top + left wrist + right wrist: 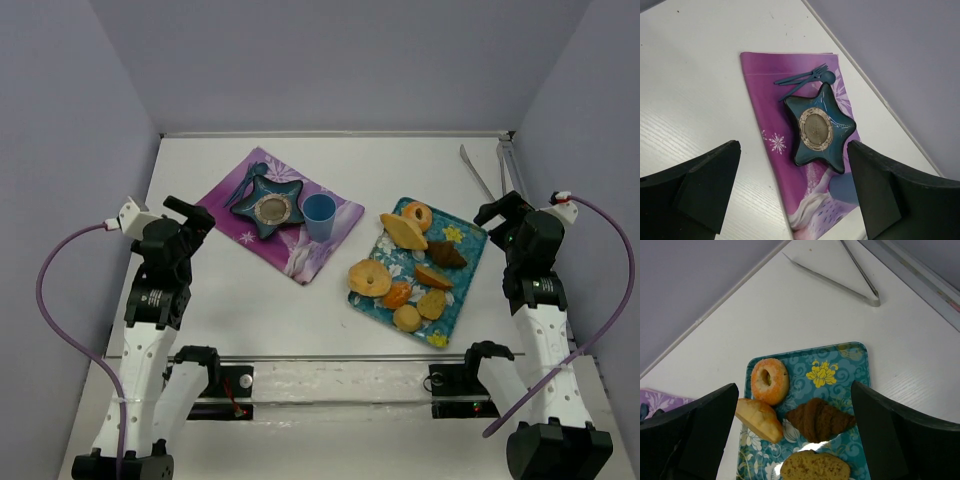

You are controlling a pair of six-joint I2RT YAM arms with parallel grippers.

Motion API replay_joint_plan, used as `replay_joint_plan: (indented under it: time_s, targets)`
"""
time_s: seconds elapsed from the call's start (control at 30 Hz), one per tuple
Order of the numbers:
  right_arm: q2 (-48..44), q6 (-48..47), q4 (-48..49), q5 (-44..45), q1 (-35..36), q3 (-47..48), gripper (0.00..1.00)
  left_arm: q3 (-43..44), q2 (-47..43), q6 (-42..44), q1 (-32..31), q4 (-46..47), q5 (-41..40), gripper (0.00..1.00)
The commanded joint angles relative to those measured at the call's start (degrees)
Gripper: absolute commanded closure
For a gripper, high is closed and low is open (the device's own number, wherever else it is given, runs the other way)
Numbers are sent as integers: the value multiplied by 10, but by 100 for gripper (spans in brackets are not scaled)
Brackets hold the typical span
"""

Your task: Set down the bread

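White desk lay beneath both arms. We saw the bread on the blue floral tray toward the right edge, just beside a pale ring pastry. The left gripper and right gripper hung with jaws spread wide, both empty.

The bread is a small oval roll, orange-brown on top with a paler tan edge. It lies flat in the near-left part of the blue floral tray. It sits at 4 o'clock from the pale ring-shaped pastry, apparently touching it. A round pale bun lies at the bread's 5 o'clock.
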Motion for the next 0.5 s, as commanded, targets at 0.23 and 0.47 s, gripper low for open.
replay_joint_plan:
  time_s: [0.23,0.47]
  targets:
    - [54,-75,43,-60,-2,27,0,-4,9,1,-1,57,1,1]
    - [220,-145,-39,-45,-2,143,0,-10,43,8,-1,102,3,1]
